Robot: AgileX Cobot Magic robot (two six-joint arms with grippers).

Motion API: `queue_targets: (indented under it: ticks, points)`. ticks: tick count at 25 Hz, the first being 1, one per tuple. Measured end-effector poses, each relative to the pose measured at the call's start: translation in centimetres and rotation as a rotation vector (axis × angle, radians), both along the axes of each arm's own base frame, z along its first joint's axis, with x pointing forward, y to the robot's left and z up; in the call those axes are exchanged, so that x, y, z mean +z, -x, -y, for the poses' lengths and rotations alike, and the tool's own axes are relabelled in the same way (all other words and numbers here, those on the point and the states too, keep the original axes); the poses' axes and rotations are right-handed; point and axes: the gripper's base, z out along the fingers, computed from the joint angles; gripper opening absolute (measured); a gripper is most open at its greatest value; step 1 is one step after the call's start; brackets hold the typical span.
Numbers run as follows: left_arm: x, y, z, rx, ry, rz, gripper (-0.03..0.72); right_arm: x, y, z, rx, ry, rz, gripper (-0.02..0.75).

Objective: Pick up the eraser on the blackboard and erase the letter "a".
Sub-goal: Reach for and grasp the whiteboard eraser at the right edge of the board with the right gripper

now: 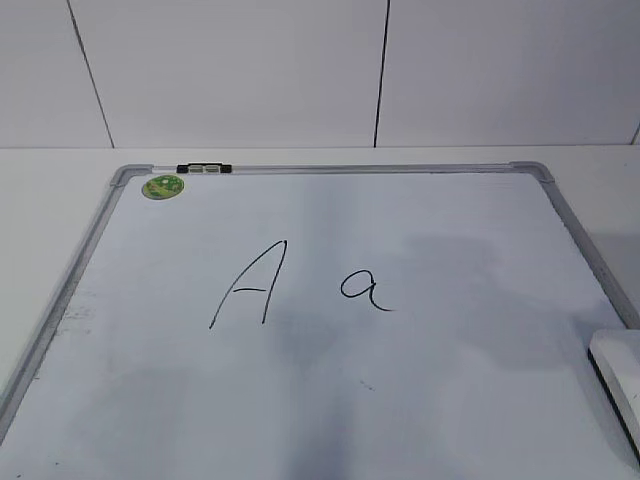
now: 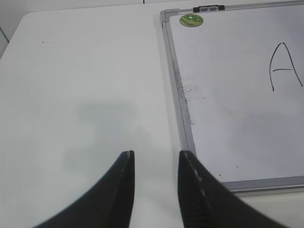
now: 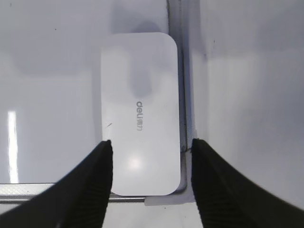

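- The left end effector (image 2: pixel 156 164) hangs over the bare white desk (image 2: pixel 85 85), its two black fingers spread apart with nothing between them, just left of the board's grey frame.
- The large white dry-erase blackboard with a grey metal frame (image 1: pixel 330 400) lies flat on the desk; a round green sticker (image 1: pixel 163 186) and a black clip (image 1: pixel 204 169) sit at its far left corner.
- A tall slanted capital "A" (image 1: pixel 250 285) stands left of the small handwritten black letter "a" (image 1: pixel 366 290), both unsmudged.
- The white rounded oblong plastic eraser (image 3: pixel 141 114) rests on the board's near right corner, against the frame.
- The right end effector (image 3: pixel 151 152) hovers over the eraser, fingers released on either side of its near end; contact cannot be told.
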Motion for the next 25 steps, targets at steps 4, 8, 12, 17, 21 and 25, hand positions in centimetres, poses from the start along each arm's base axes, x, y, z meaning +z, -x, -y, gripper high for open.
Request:
queue_targets:
  ticks: [4,8,12,17,21,25]
  points:
    - [0.0,0.0,0.0,0.000,0.000,0.000,0.235,-0.1,-0.1,-0.1,-0.003,-0.008,-0.004,0.478]
    - [0.0,0.0,0.0,0.000,0.000,0.000,0.235,-0.1,-0.1,-0.1,-0.005,-0.014,-0.004,0.609]
    - [0.0,0.0,0.0,0.000,0.000,0.000,0.235,-0.1,0.0,-0.3,0.029,-0.008,-0.014,0.657]
    - [0.0,0.0,0.0,0.000,0.000,0.000,0.235,-0.4,0.0,-0.7,0.086,0.011,-0.040,0.662]
    - [0.0,0.0,0.0,0.000,0.000,0.000,0.235,-1.2,-0.6,-0.7,0.092,0.015,-0.086,0.662]
    - [0.0,0.0,0.0,0.000,0.000,0.000,0.235,-2.4,-1.3,-0.7,0.094,0.014,-0.147,0.662]
